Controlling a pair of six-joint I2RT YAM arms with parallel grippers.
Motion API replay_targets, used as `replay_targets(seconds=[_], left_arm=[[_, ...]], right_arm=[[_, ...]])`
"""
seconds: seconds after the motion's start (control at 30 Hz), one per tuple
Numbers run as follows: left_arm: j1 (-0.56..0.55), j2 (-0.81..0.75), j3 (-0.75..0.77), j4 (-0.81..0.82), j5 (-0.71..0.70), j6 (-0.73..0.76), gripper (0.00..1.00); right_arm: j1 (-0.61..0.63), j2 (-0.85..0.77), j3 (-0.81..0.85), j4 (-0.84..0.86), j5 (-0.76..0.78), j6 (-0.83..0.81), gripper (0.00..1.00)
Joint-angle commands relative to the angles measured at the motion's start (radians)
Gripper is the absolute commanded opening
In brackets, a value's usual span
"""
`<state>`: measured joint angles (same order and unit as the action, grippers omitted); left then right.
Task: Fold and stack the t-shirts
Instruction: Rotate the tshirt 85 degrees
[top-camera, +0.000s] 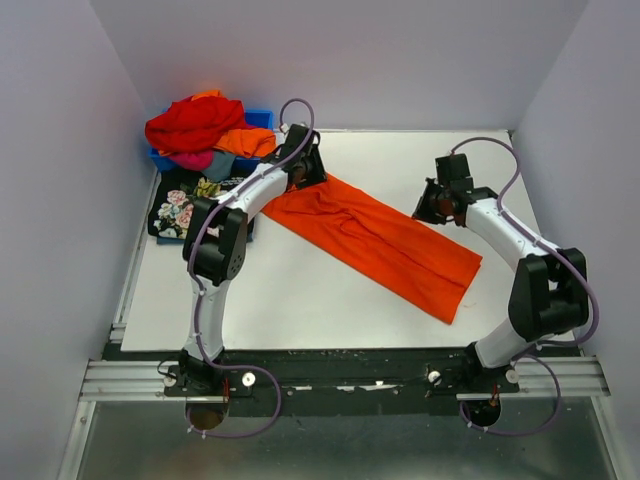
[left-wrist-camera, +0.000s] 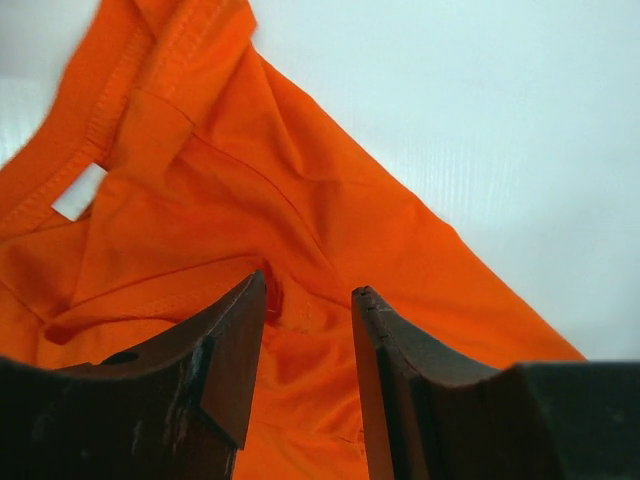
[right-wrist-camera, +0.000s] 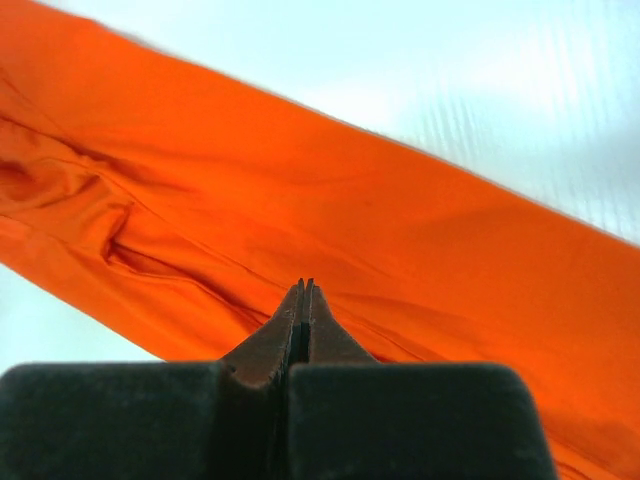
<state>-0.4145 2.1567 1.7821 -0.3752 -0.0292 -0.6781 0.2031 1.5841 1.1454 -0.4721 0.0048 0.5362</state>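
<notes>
Just beneath your left gripper (left-wrist-camera: 308, 298), jaws parted and holding nothing, lies the collar end of the orange t-shirt (left-wrist-camera: 300, 190), a long strip; right gripper (right-wrist-camera: 303, 300) clenched empty, strip just ahead of its tips. Lengthwise fold looks done; next, regrasp one end for the cross fold

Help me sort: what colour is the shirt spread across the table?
The shirt is plain orange; top view shows it best.

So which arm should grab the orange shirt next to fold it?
Probably the left. The left gripper is open right over the collar end of the orange shirt. The right gripper is shut and hovers by the shirt's long edge, not at an end.
</notes>
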Motion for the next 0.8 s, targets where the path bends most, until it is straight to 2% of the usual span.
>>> replay_targets(seconds=[0.0,0.2,0.57,0.77], left_arm=[[-0.027,0.02,-0.018,-0.019,0.064,-0.008,0.52],[-0.038,0.06,0.011,-0.088,0.038,-0.017,0.52],[-0.038,0.085,0.019,-0.08,-0.015,-0.015,0.51],[-0.035,0.071,0.045,-0.105,-0.066,0.006,0.57]], right_arm=[[0.004,0.027,0.019,0.099,-0.075,-0.007,0.01],[0.004,0.031,-0.015,0.15,-0.085,0.008,0.01],[0.004,-0.003,-0.062,0.19,-0.106,0.013,0.01],[0.004,0.005,-0.065,0.196,-0.111,0.016,0.01]])
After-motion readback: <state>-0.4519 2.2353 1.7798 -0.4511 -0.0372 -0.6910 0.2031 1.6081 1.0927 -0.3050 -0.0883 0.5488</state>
